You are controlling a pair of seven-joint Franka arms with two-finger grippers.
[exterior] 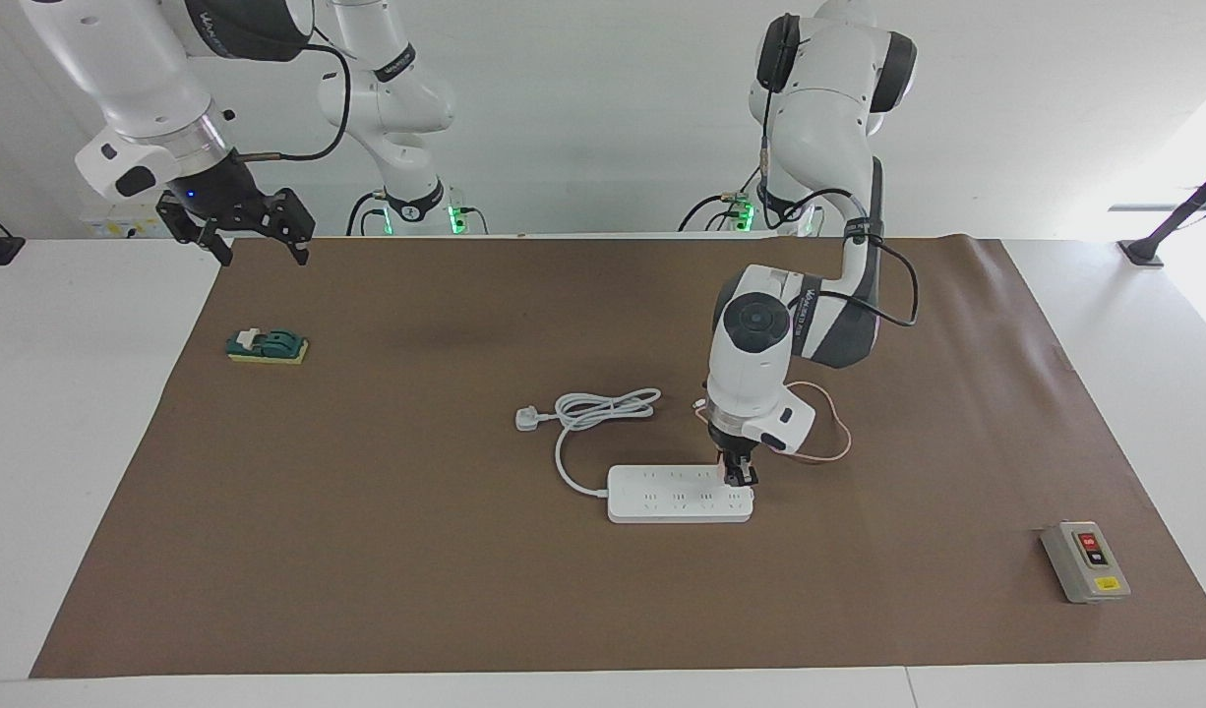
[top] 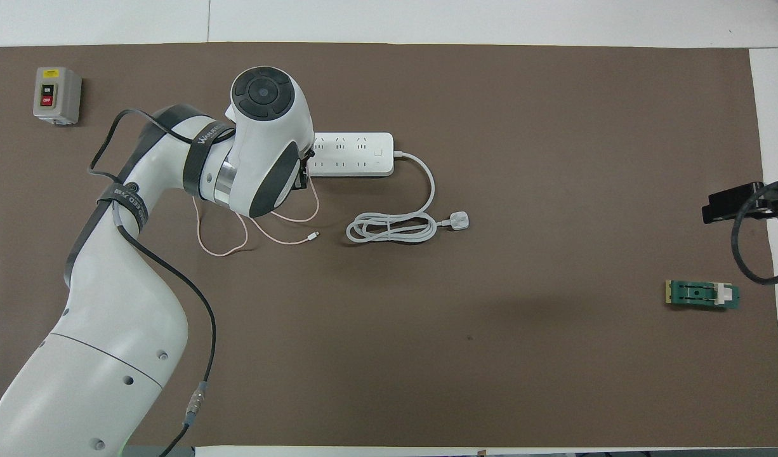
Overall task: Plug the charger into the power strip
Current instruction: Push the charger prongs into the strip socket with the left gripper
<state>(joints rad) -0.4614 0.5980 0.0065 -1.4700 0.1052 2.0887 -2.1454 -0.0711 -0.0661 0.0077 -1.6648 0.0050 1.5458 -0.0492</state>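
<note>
The brown mat (exterior: 367,551) covers most of the table, and the power strip (exterior: 662,503) lies flat near its middle, its thick white cord (exterior: 603,408) coiled just nearer the robots. It looks heavy enough to stay put under a light push, though on a smooth mat it may slide if pressed off-centre.

The left gripper (exterior: 740,475) stands straight down on the strip's end toward the left arm's side, fingers closed around something small and dark-shadowed that I take for the charger (exterior: 737,470) (the cube itself is almost hidden by the fingers). Its thin pink cable (top: 224,244) loops loose on the mat nearer the robots, soft and light, no drag to speak of. The cube is rigid and best held by its flat sides, as it seems to be.

The right gripper (exterior: 259,231) waits open above the mat's edge, over nothing, near a small green block (exterior: 268,346).
</note>
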